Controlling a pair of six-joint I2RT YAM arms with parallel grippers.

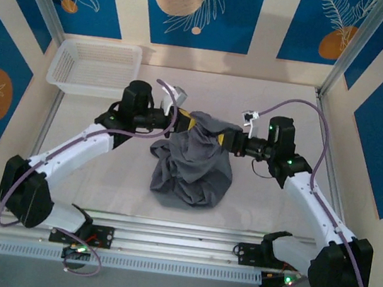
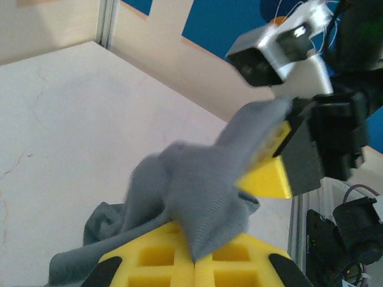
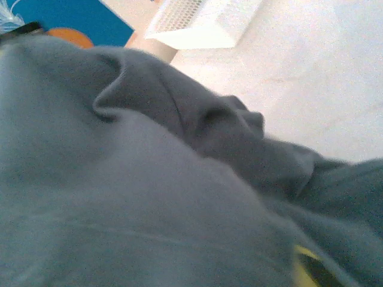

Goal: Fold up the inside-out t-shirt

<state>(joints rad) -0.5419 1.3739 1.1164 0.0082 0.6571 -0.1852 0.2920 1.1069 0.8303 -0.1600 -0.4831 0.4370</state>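
Pale counter (image 1: 262,196) with two things on it
A dark grey inside-out t-shirt (image 1: 191,168) sits bunched near the middle, its lower folds resting on the surface; a white mesh basket (image 1: 78,87) stands well apart at the far left corner

T-shirt (image 1: 192,165) reads plain dark grey to me, no print. Basket (image 1: 92,89) at 10 o'clock: white mesh. Table (image 1: 100,181): pale off-white with faint hairline marks. Wall panels (image 1: 196,8) from 9 round to 3 o'clock: deep blue, white line-drawn leaves, orange discs, cream bands between. I log the arms (image 1: 80,146) as white with black joints, cables (image 1: 301,102) purple, finger pads (image 2: 149,257) yellow.
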